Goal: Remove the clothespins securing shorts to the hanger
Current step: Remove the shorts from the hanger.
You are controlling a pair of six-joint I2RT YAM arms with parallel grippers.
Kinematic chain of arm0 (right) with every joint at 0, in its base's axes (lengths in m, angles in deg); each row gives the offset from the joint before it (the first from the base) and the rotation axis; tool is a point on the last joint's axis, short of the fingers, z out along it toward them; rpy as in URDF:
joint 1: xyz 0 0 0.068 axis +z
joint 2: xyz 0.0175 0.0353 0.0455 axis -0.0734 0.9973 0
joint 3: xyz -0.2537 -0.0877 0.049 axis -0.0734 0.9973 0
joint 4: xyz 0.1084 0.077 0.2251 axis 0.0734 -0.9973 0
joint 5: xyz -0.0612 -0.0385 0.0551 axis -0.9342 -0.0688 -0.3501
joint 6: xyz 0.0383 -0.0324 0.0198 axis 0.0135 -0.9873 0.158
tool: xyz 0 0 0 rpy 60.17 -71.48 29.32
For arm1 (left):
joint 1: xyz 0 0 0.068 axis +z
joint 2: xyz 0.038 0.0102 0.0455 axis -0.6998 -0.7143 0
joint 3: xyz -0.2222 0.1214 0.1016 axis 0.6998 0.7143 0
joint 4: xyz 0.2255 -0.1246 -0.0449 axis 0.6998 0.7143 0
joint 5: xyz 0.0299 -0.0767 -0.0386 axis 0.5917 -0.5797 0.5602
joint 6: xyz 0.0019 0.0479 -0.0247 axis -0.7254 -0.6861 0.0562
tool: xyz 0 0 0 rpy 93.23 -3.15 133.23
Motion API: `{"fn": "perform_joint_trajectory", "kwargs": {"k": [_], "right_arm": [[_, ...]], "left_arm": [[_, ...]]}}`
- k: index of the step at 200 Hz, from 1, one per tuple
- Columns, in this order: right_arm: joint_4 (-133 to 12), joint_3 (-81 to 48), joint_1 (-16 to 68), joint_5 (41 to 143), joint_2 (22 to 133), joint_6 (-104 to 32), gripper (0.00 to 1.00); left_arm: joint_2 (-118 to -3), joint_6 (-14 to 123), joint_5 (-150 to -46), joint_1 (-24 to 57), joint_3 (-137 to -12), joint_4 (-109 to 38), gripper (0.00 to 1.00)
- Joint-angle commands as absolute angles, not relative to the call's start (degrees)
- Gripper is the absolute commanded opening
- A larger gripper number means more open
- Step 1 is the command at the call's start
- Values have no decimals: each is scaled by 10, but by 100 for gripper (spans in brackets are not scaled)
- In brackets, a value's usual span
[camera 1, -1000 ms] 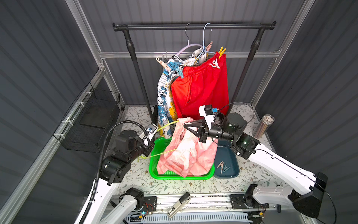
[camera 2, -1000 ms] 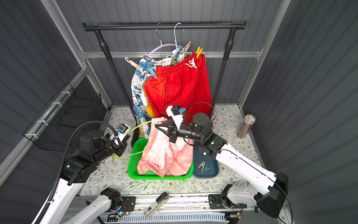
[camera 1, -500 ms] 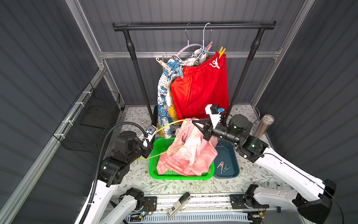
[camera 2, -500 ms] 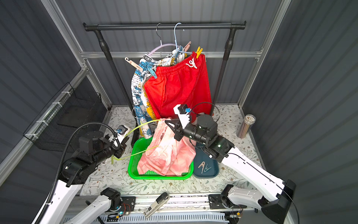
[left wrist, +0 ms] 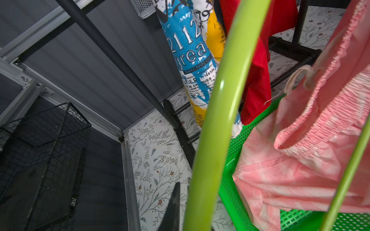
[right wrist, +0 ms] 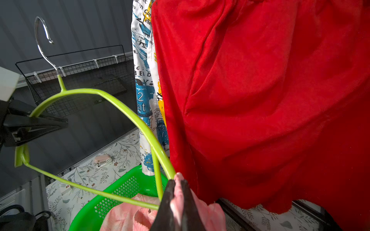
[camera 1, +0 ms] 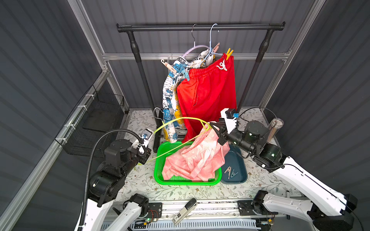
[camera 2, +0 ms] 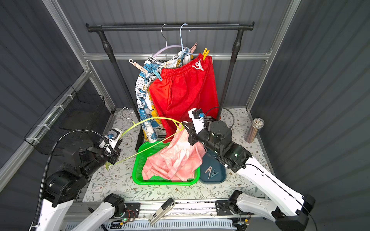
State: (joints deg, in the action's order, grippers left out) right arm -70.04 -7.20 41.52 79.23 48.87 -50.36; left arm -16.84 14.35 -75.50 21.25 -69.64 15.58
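Left end effector clamps your hanger; right end effector pinches pink shorts above the basket; other shorts are not yet unpegged.

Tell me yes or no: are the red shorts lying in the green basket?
No, the red shorts hang from the rail; the pink shorts drape into the green basket.

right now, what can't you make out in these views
- Hold of the left jaws on the hanger: left wrist view, frame edge cuts it off.
- Far end of the tray: both top views, right arm over it.
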Motion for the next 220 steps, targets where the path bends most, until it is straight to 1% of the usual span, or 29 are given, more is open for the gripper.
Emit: {"fn": "perform_joint_trajectory", "kwargs": {"k": [1,38,47,70,97,110,128,157,220], "right_arm": [[-722,-85,421,785,479,-515,0],[-744,-106,436,800,489,-514,0],[-745,-108,441,800,491,-513,0],[-744,-110,448,803,499,-501,0],[-719,-111,462,840,529,-471,0],[-691,-106,471,865,567,-459,0],[-664,-112,481,874,605,-454,0],[-647,-149,483,899,673,-438,0],[-599,-216,516,968,797,-390,0]], "left_arm": [[-163,185,-693,217,-720,108,0],[-157,231,-576,217,-728,63,0],[-155,244,-562,217,-734,57,0],[-159,262,-592,217,-755,63,0],[-195,276,-608,218,-784,97,0],[-198,276,-616,217,-780,92,0],[-190,277,-635,217,-771,77,0],[-188,279,-643,217,-769,81,0],[-176,283,-631,217,-763,88,0]]}}
